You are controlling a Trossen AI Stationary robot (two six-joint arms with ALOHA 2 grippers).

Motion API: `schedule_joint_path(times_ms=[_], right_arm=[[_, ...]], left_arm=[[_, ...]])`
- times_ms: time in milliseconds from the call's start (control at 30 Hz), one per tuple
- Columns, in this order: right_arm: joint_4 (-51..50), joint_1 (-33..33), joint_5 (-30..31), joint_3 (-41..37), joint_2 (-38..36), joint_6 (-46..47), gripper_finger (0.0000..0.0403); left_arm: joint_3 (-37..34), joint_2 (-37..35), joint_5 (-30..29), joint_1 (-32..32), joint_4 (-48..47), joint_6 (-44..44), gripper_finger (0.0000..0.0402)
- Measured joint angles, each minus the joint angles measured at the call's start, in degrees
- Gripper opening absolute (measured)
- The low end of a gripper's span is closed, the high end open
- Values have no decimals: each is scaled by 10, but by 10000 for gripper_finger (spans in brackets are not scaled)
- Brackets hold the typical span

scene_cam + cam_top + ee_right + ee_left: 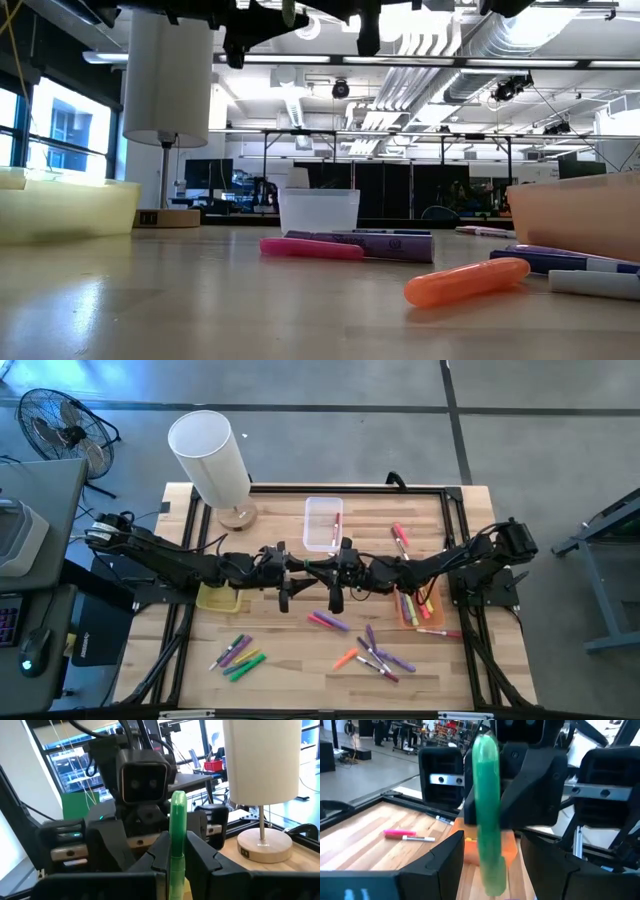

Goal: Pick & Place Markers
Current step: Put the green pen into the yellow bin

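Observation:
A green marker point(178, 815) is held upright in the air over the table's middle, between my two grippers point(317, 565). My right gripper point(179, 847) comes from the table's right and is shut on it. My left gripper point(492, 845) faces it from the left, open, with a finger on either side of the marker and not touching it. Other markers lie flat on the table: a pink and purple pair point(328, 622), a group near the front left point(238, 654) and a group near the front right point(376, 656). My right gripper pinches the green marker between its two fingers point(161, 851) around its middle point(176, 851). It comes level from the table's right, and the marker stands upright across the fingers and sticks out above and below them. The marker is lifted clear of the table.
A clear bin point(323, 523) holding a red marker stands behind the grippers. A yellow bin point(218, 599) sits under the left arm and an orange bin point(420, 607) with markers under the right arm. A white lamp point(212, 460) stands at the far left. More markers point(400, 536) lie far right.

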Motion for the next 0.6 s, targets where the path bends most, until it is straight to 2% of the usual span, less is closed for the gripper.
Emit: schedule_joint_path(times_ms=[300, 400, 600], right_arm=[[-8, 0, 1, 0, 0, 0, 28], [-15, 0, 1, 0, 0, 0, 28], [-21, 0, 1, 0, 0, 0, 28]], left_arm=[[1, 0, 0, 0, -7, -6, 183], [1, 0, 0, 0, -9, -7, 152], [0, 0, 1, 0, -19, -9, 65]])
